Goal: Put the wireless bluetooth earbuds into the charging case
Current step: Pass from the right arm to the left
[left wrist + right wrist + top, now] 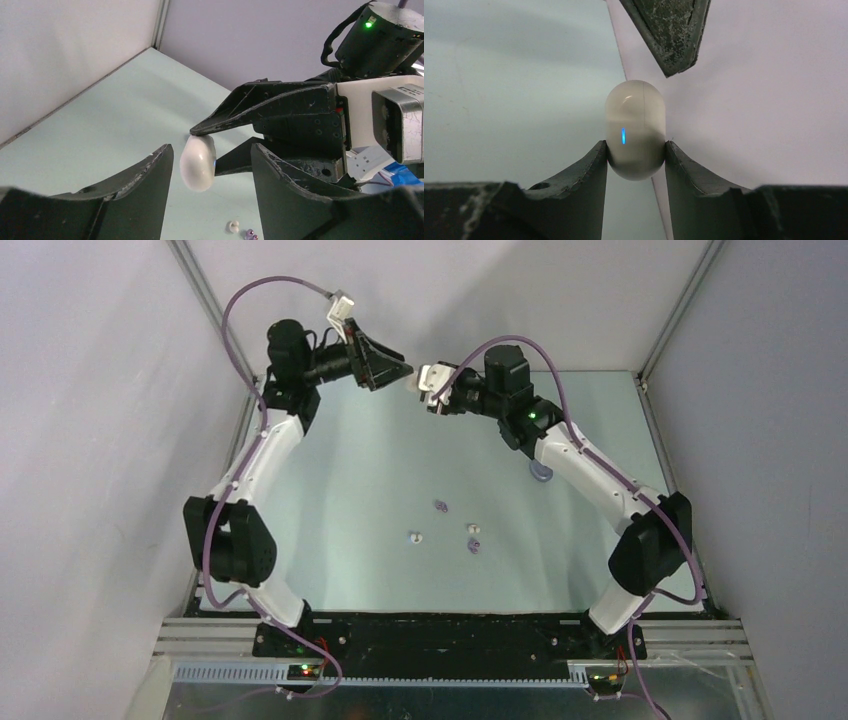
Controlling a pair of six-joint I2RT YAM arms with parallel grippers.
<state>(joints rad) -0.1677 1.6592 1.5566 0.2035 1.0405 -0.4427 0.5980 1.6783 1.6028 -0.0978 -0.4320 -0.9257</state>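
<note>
High over the table's far middle, my right gripper (635, 145) is shut on a white pebble-shaped charging case (635, 130) with a blue light strip, lid closed. My left gripper (211, 150) faces it, open, one finger on each side of the case (198, 162) with a gap to each. In the top view the two grippers (400, 368) (418, 378) meet tip to tip. Several earbuds lie on the table: a purple one (440, 505), a white one (416, 536), and a white one (472, 528) next to a purple one (474, 545).
A purple case (541, 473) sits on the mint table (330, 490), partly hidden under the right forearm. Pale walls close in the back and both sides.
</note>
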